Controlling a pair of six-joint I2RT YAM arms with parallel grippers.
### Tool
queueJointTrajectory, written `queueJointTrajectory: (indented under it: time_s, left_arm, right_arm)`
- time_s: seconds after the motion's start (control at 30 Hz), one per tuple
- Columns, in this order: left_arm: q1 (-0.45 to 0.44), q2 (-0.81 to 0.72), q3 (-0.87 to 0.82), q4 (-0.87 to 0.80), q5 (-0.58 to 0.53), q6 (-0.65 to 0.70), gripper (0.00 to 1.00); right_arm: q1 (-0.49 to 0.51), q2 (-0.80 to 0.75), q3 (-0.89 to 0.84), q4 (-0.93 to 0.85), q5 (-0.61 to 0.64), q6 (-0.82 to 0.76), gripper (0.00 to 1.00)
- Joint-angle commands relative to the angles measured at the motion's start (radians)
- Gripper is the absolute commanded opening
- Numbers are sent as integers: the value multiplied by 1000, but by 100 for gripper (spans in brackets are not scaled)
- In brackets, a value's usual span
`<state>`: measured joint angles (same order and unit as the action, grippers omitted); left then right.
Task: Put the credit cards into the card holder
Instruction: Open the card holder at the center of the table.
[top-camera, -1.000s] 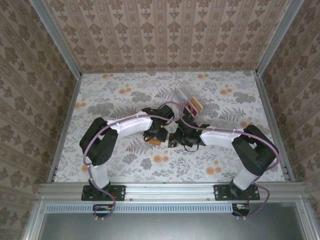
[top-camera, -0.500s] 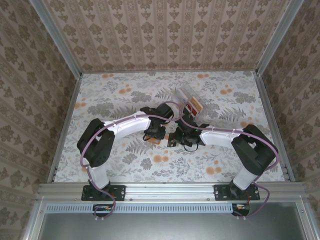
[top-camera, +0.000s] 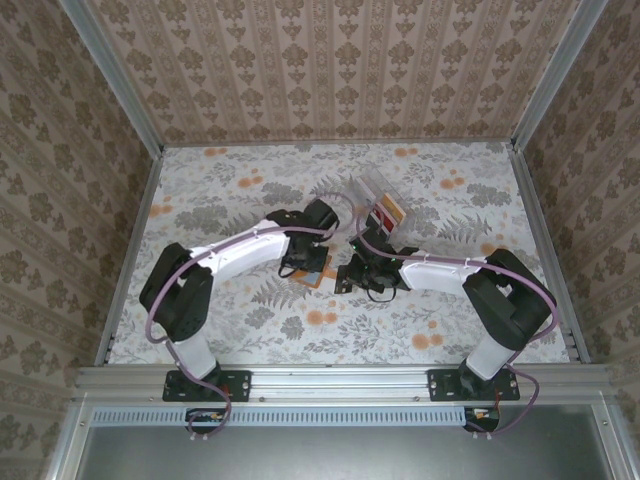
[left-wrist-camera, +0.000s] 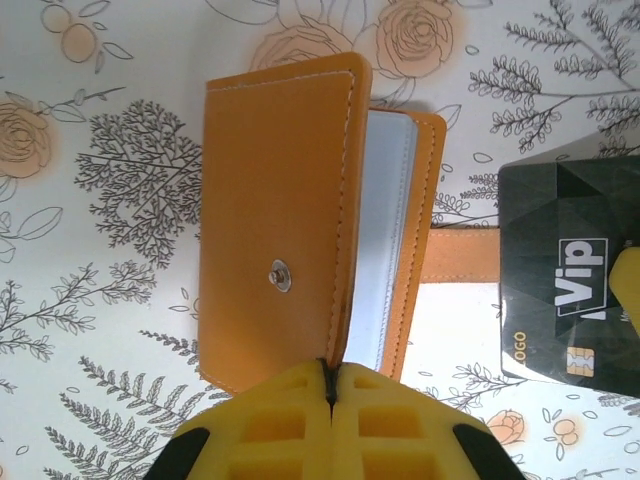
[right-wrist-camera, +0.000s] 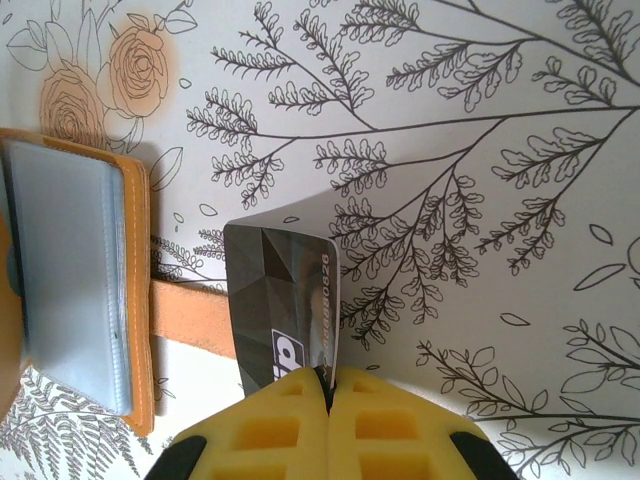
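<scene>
Soft, even light from above fills the overhead view. The floral-printed white table (top-camera: 240, 190) is bright without hot spots, and the arms throw only faint, blurred shadows beneath them. In the left wrist view the orange leather-look bifold card holder (left-wrist-camera: 270, 200) is sharp, its raised cover shading the pale inner sleeves. The yellow pads of the left tool (left-wrist-camera: 330, 375) look soft. The dark grey plastic credit card (left-wrist-camera: 570, 250) carries a dull sheen. In the right wrist view it casts a faint shadow on the table, and the right tool (right-wrist-camera: 327, 385) is slightly blurred.
</scene>
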<state>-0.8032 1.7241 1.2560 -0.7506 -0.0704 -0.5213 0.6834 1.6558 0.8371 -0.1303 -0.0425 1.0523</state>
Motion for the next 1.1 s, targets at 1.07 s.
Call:
queueJointTrajectory:
  time_s: [1.07]
  left_arm:
    - [216,-291,-457,426,424,-296,2]
  right_arm:
    - [13,117,259,-158,-165,-121,0]
